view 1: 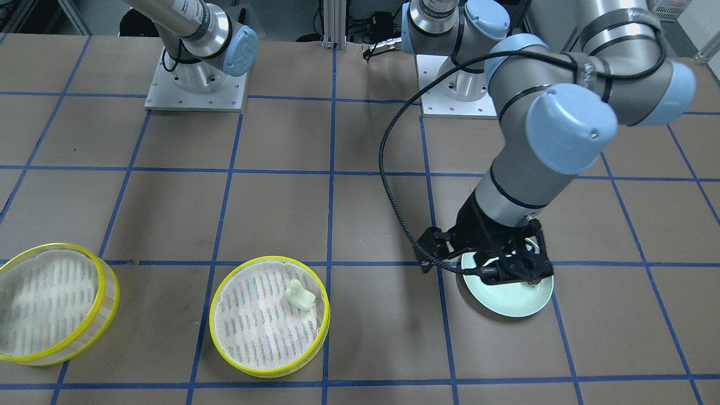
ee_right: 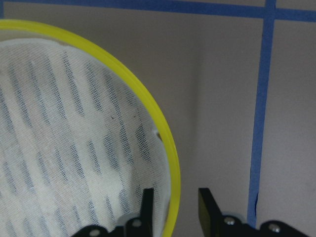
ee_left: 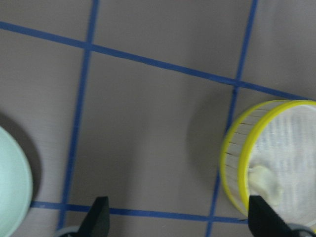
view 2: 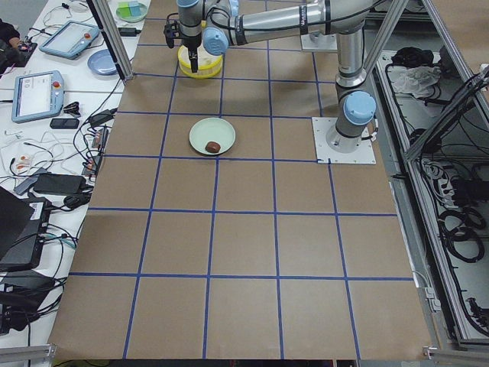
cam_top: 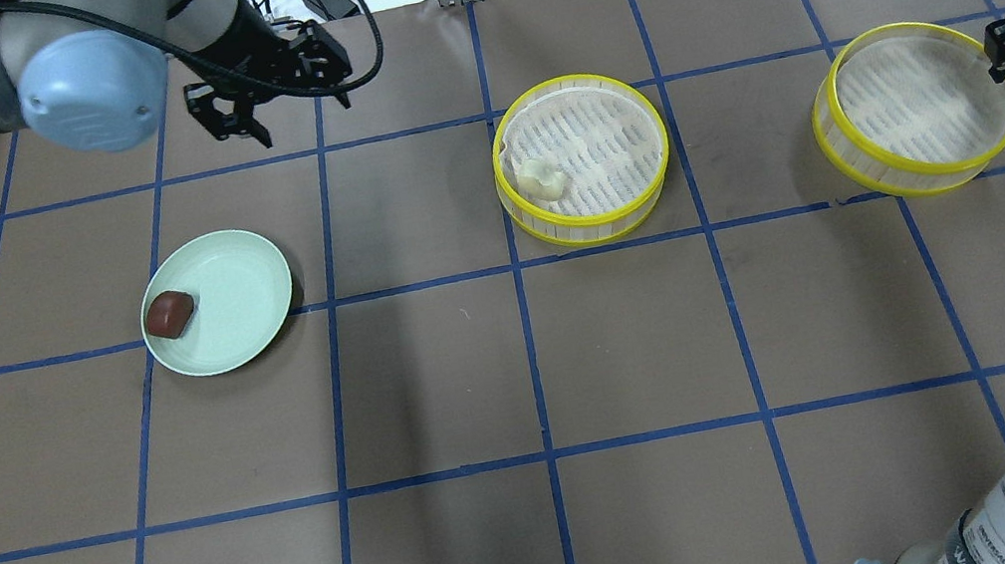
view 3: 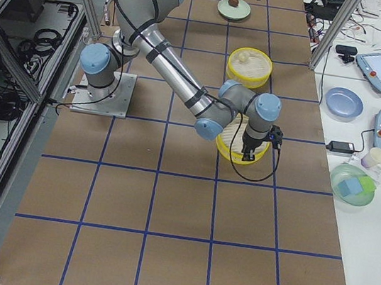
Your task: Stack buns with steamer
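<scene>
There are two buns, two steamer trays and one plate on the worktop [cam_top: 635,352]. All clock directions are read in the overhead view.

The cream-white bun [cam_top: 539,180] lies inside the middle steamer tray [cam_top: 590,228], on its white liner, at about 8 o'clock and close to the yellow rim. The reddish-brown bun [cam_top: 170,313] lies on the pale green plate [cam_top: 237,294], at about 9 o'clock near the edge. The plate stands well apart from the middle steamer tray, at its 9 o'clock side. The second steamer tray [cam_top: 925,180] stands at the 3 o'clock side of the middle one, apart from it. It holds only its white liner.

The left gripper [ee_left: 178,212] hangs high above the worktop, and it appears at about 1 o'clock from the plate. Its jaws are spread wide and they hold nothing. In its wrist view the plate edge shows at the lower left and the middle steamer tray with the cream-white bun shows at the right.

The right gripper [ee_right: 175,207] is at the rim of the second steamer tray, at about 2 o'clock. Its jaws are spread, with one finger inside the yellow rim and one outside. The rim passes between them, and a small gap shows on the outer side.
</scene>
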Available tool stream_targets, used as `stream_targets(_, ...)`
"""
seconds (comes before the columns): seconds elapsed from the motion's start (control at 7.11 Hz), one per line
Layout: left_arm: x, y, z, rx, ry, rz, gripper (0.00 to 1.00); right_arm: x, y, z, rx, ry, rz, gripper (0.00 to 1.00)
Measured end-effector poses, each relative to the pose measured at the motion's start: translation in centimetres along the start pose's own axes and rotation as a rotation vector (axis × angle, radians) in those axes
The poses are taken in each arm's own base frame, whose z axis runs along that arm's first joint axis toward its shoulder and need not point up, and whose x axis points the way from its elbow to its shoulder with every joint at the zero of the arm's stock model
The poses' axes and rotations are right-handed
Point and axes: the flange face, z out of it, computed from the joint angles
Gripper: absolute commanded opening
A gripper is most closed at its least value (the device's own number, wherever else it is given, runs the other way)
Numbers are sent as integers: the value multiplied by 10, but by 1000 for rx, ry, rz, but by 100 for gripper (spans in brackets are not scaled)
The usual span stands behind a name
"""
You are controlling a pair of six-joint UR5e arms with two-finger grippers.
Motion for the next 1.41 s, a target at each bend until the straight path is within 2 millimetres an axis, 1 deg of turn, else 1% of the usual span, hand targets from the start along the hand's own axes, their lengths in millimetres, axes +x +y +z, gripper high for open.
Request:
stream_targets(0.14, -35, 5, -7, -48, -73, 69, 100, 0, 0, 2, -2, -3, 0, 42)
stream_targets(0.28, -72, 7, -2, -96, -105, 134, 100, -1, 1, 8, -10, -9, -2, 32)
stream_targets(0.42, -106, 7, 13, -146, -108, 211, 100, -1, 0, 17, -21, -15, -4, 0)
stream_targets(0.56, -136, 10, 36, -197, -92, 284, 100, 0, 0, 23, -29, -17, -8, 0)
stream_targets(0.7, -156, 15, 60, -223, -76, 337, 100, 0, 0, 25, -32, -17, -14, 0)
stream_targets(0.84, -168, 21, 84, -236, -66, 383, 100, 0, 1, 24, -31, -16, -18, 0)
stream_targets(0.99, -179, 26, 102, -256, -57, 401, 100, 0, 1, 20, -26, -14, -19, 0)
stream_targets(1.13, -189, 29, 117, -277, -45, 397, 100, -1, 1, 11, -16, -7, -16, 0)
stream_targets(1.41, -196, 30, 144, -317, -19, 387, 100, -10, 1, -18, 11, 10, 4, 0)
